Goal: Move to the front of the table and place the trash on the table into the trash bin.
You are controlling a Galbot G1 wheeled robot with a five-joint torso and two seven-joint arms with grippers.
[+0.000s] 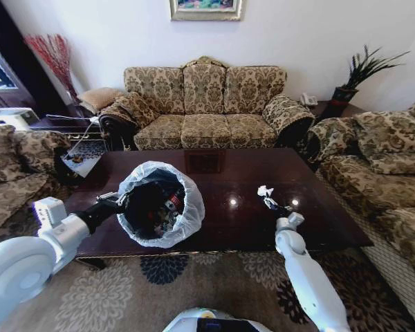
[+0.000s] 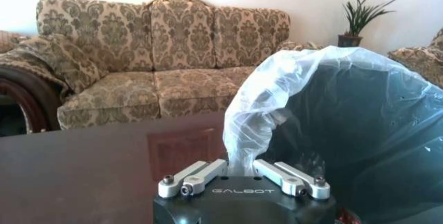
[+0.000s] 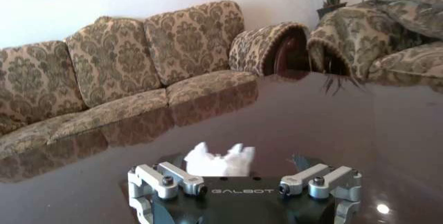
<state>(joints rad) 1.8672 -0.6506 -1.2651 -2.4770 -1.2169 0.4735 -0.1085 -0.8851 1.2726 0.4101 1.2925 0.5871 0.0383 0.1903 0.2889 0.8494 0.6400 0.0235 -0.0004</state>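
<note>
The black trash bin [image 1: 151, 207] with its white bag liner [image 2: 277, 94] is tipped over the near left part of the dark glossy table [image 1: 318, 207], its mouth facing me. My left gripper [image 1: 120, 201] is shut on the bin's rim and liner [image 2: 239, 164]. Some trash [image 1: 170, 205], red and white pieces, lies inside the bin. A crumpled white tissue [image 1: 264, 191] lies near the table's front right. My right gripper [image 1: 270, 202] is at the tissue [image 3: 218, 163], open, with its fingers spread to either side.
A patterned sofa [image 1: 205, 104] stands behind the table, another [image 1: 384, 166] along the right, and an armchair [image 1: 10, 166] at the left. A potted plant [image 1: 356, 76] is at the back right. Patterned carpet [image 1: 214, 283] lies between me and the table's front edge.
</note>
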